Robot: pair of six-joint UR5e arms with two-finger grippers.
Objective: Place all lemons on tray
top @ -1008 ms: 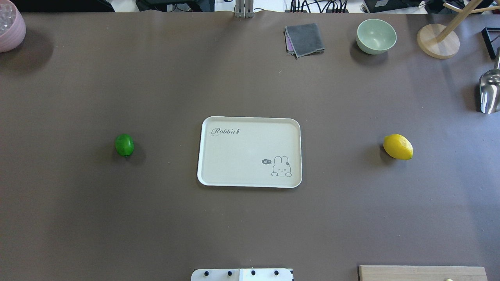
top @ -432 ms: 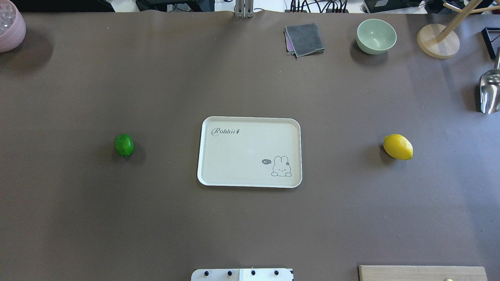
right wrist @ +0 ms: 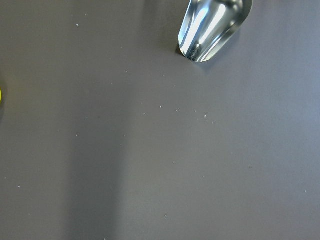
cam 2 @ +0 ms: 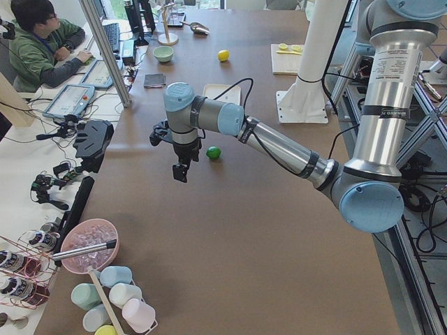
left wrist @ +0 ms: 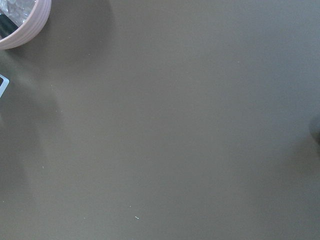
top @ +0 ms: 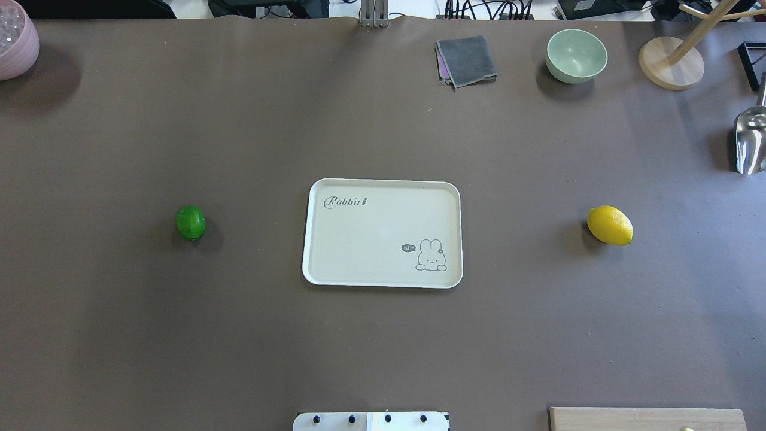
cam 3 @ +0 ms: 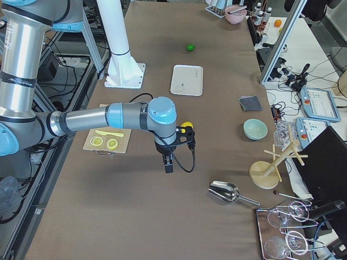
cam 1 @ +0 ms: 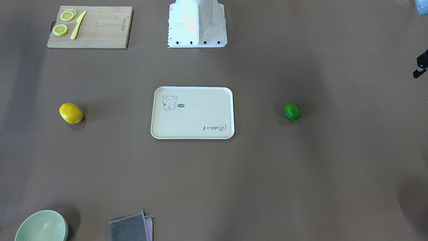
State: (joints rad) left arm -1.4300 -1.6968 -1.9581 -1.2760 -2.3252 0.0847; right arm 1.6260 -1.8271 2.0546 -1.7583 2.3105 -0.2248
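Lemons: green lemon [top: 190, 222] lying toward the worktop's left edge, yellow lemon [top: 610, 225] toward the right edge, both on bare tabletop and well apart from the tray [top: 383, 187].
Tray: flat at mid-worktop, nothing on it, rabbit drawing toward the robot's edge.
Step in hand: by the look of it, first approach; neither fruit yet touched.
Doing it well: best to take each fruit with the arm on its own side, come straight down over the middle, close across the short axis so the oval cannot squirt out, then set it low on the tray's floor, away from the rim, so it does not roll off.
Left gripper [cam 2: 181, 169]: hanging fingers-down above bare tabletop near the worktop's left edge, short of the green lemon; spread impossible to tell.
Right gripper [cam 3: 168, 162]: fingers-down above bare tabletop by the right edge, near the yellow lemon and the metal scoop [cam 3: 226, 192]; spread likewise impossible to tell.
Arms: both stretched high and outward from the base, wrists bent downward.
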